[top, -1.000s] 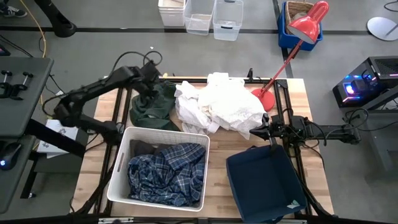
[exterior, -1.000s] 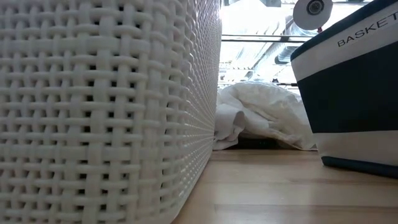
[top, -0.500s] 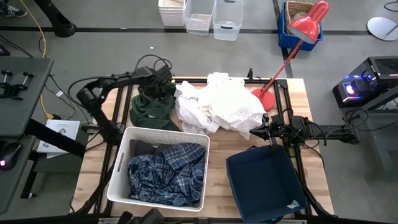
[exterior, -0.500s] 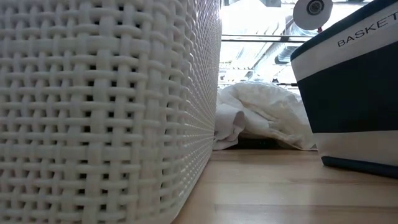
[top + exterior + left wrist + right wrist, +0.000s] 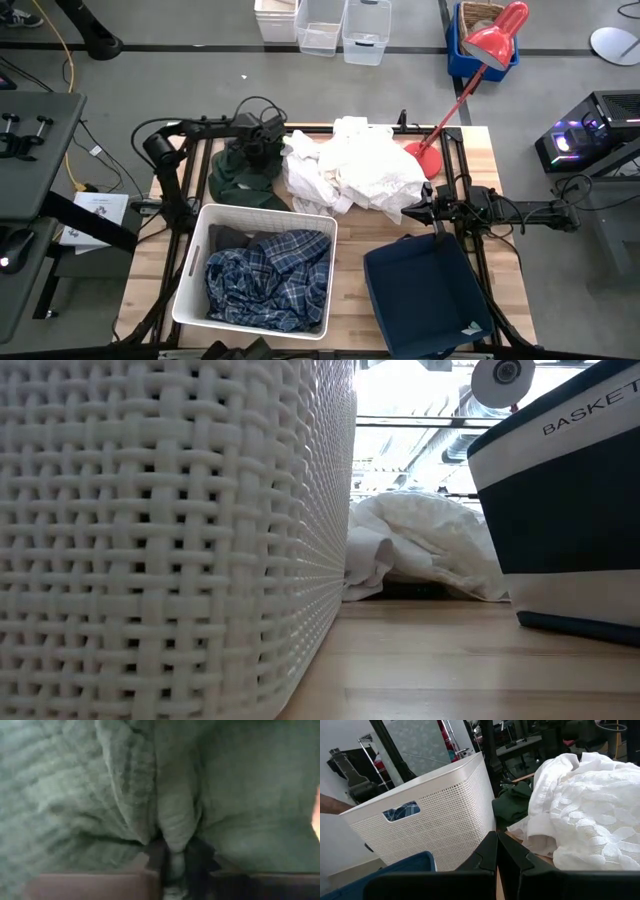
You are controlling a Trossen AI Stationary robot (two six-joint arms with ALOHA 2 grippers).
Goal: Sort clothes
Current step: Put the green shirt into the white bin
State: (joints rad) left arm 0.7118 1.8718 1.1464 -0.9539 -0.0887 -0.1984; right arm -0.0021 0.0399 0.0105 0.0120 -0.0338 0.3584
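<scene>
The dark green garment [image 5: 235, 180] lies bunched on the table's far left; it also shows in the right wrist view [image 5: 512, 800]. My left gripper [image 5: 258, 148] stands over its far end, shut on it. The white pieces [image 5: 355, 170] lie heaped at the far middle. The blue-and-white plaid shirt [image 5: 270, 280] lies inside the white woven bin [image 5: 205, 260]. My right gripper [image 5: 408, 213] is shut and empty, level, at the near right edge of the white heap [image 5: 580, 810]. My left gripper pinches a raised fold of the dark green garment [image 5: 172, 832] between its two fingers [image 5: 200, 860]. The fingers come from above, pointing down. The fabric bunches into a ridge at the fingertips. The rest of the garment lies slack on the table.
The white woven bin [image 5: 170, 530] stands at the near left and the navy fabric bin [image 5: 425, 290] at the near right; bare wood shows between them. A red desk lamp [image 5: 470, 70] leans over the far right corner. Clear plastic boxes [image 5: 345, 25] stand on the floor beyond the table.
My left gripper has come down onto the green garment's far end, and the arm's elbow has swung back toward the far left corner. The garment stays on the table.
</scene>
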